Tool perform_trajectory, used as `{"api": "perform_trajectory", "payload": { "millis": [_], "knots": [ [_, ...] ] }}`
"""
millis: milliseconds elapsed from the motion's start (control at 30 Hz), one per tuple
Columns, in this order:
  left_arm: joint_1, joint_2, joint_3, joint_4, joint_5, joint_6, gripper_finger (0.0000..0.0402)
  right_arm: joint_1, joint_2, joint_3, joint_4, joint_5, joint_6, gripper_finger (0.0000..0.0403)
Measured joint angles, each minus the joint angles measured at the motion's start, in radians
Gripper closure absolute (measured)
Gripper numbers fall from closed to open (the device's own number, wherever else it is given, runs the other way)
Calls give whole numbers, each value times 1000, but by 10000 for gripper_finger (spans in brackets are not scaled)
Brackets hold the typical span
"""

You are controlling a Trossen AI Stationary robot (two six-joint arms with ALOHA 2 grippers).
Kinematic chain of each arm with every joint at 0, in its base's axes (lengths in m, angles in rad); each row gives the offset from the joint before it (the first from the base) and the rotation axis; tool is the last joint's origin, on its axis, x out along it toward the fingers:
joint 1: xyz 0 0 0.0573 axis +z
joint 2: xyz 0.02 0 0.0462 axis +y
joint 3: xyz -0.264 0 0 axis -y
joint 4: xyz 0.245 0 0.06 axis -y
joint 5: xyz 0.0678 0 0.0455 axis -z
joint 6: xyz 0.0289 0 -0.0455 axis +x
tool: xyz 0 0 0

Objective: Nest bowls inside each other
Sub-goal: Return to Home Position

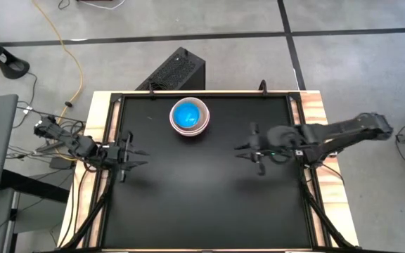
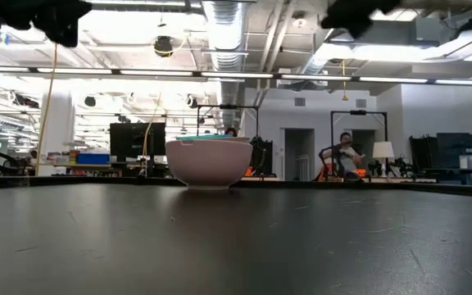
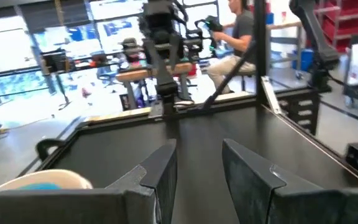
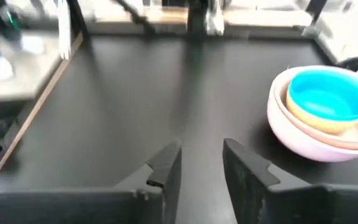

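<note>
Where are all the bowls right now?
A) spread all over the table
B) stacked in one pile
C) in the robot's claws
B: the bowls sit nested in one stack, the blue bowl on top; the left gripper and right gripper hang open, away from it.

Workshop hall under strip lights
Grey concrete floor crossed by dark tape lines (a yellow cable trails over it); exposed ceiling ducts; probably a monitor far back.

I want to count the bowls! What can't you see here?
- Low view: the round pale pink plastic bowl hides what is nested inside it.
- High view: rims under the bright blue bowl are too small to count.
- Left wrist view: the picture's edge cuts the stack off.
</note>
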Motion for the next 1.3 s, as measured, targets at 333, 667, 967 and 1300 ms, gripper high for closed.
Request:
{"api": "perform_trajectory", "payload": {
  "millis": [333, 667, 967, 1300],
  "knots": [
    [48, -152, -108, 17, -19, -58, 284, -57, -444, -579, 453, 39, 106, 311],
    [58, -228, -179, 12, -19, -89, 284, -131, -588, -859, 728, 32, 157, 321],
    [58, -225, -208, 18, -47, -111, 284, -135, -597, -871, 694, 30, 172, 322],
    [58, -225, -251, 29, 59, -224, 284, -135, -597, -871, 673, 30, 172, 322]
  ]
}}
